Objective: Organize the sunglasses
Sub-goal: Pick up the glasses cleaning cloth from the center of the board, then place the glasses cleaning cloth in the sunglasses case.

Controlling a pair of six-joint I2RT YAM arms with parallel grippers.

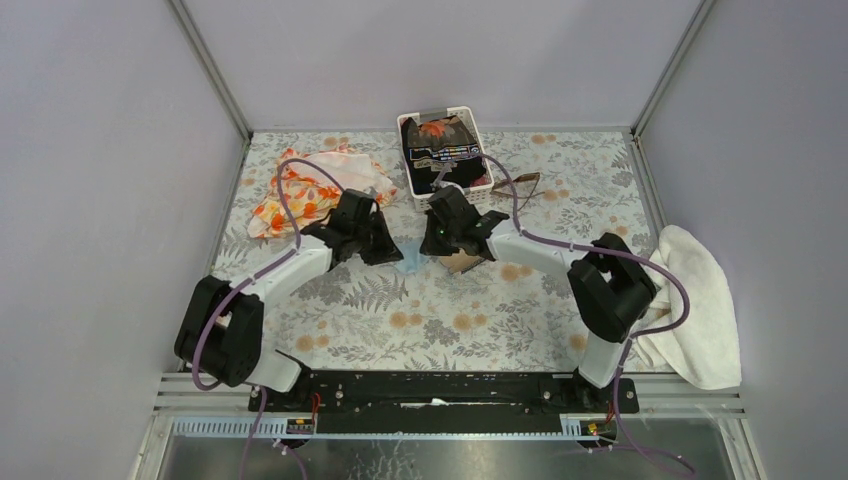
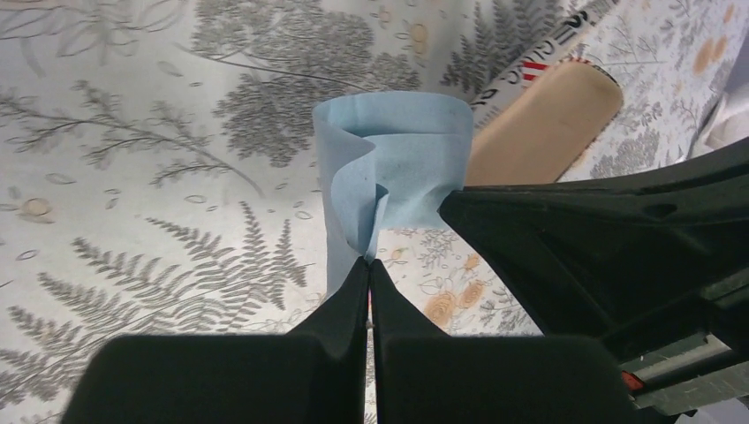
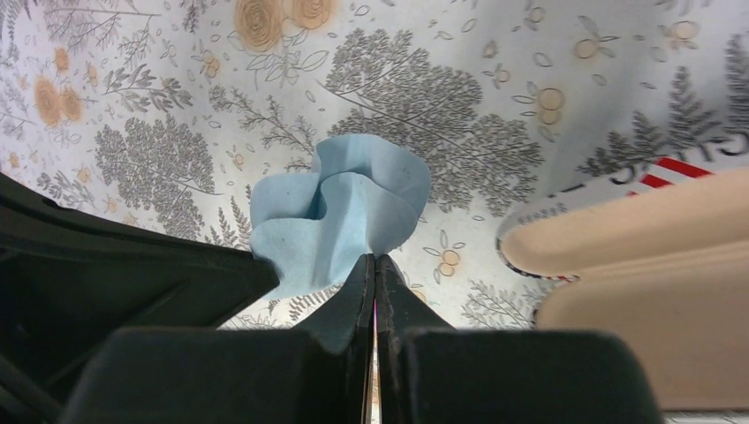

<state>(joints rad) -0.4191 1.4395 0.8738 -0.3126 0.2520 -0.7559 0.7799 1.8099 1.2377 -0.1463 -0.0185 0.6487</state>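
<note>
Thin brown-framed sunglasses (image 1: 527,186) are lying beside the basket (image 1: 484,160). Jaws of left gripper (image 2: 369,262) and right gripper (image 3: 374,258) are both pinching the blue cloth (image 2: 397,168).

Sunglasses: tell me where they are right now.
In the top view, the sunglasses lie toward the back of the table, right of centre. They are just to the right of the white basket.
</note>
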